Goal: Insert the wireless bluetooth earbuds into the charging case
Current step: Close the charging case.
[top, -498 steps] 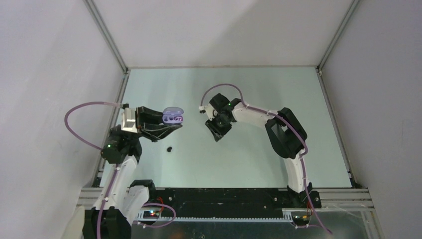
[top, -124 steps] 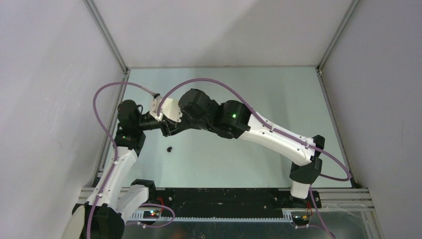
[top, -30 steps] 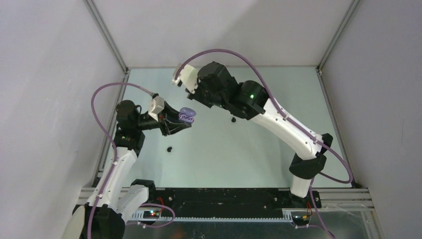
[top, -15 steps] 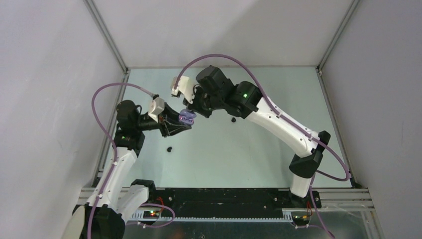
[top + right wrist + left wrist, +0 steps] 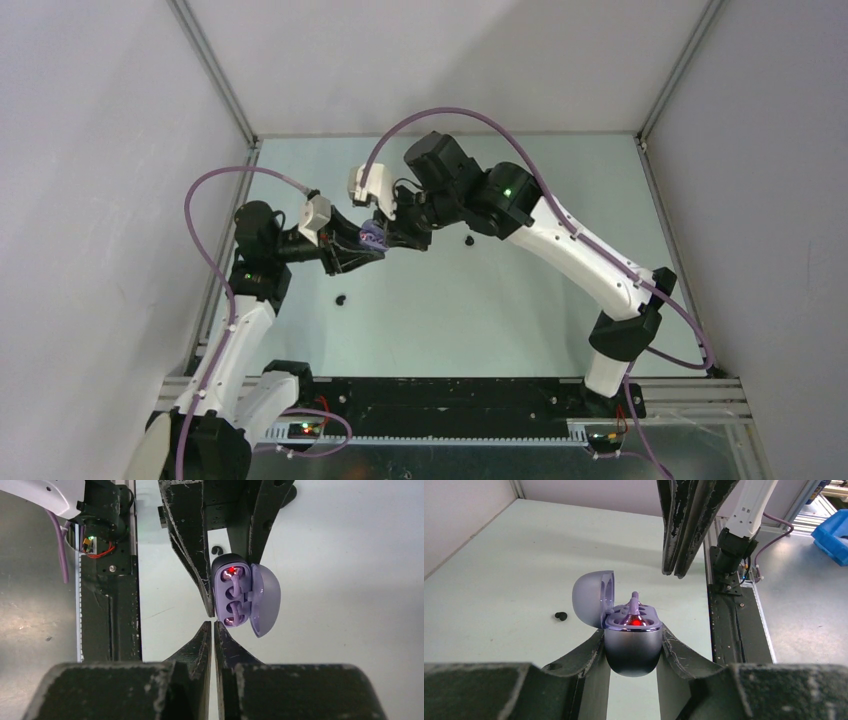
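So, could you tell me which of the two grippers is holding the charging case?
The left gripper: it clamps the open lilac charging case from both sides, while the right gripper, closed and empty, only points at it.

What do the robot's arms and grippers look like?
The left arm and right arm have white shells with black joints, and a lilac cable loops along each. A green light glows on the right arm. The left gripper and right gripper have black, tapered fingers, scuffed whitish.
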Robot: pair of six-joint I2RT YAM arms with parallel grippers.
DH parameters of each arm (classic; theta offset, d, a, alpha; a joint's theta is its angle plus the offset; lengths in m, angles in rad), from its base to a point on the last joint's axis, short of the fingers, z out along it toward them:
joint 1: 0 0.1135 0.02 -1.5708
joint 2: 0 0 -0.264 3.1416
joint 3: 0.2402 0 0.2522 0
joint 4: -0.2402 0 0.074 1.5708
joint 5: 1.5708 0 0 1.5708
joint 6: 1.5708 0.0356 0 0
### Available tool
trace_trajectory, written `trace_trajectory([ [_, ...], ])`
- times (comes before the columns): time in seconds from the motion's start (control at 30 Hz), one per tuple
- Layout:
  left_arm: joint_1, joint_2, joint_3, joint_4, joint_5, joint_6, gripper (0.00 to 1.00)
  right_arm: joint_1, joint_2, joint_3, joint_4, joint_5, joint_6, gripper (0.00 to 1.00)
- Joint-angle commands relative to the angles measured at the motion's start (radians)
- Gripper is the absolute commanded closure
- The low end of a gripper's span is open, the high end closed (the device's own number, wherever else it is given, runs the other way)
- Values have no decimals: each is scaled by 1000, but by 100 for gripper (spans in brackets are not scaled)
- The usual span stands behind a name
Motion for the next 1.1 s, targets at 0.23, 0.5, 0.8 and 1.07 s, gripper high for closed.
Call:
trace_trajectory([
  [0.23,5,-15,17,5,19,17,100,-81,-27,40,136,165,86,89],
  [0.5,6,-17,30,-38,26,66,100,-71,55,32,131,116,64,89],
  [0.8,5,-19,32,-46,25,78,100,3,44,32,27,4,-2,89],
  [1.07,5,-31,31,-48,20,80,100,39,9,34,-25,-40,4,89],
])
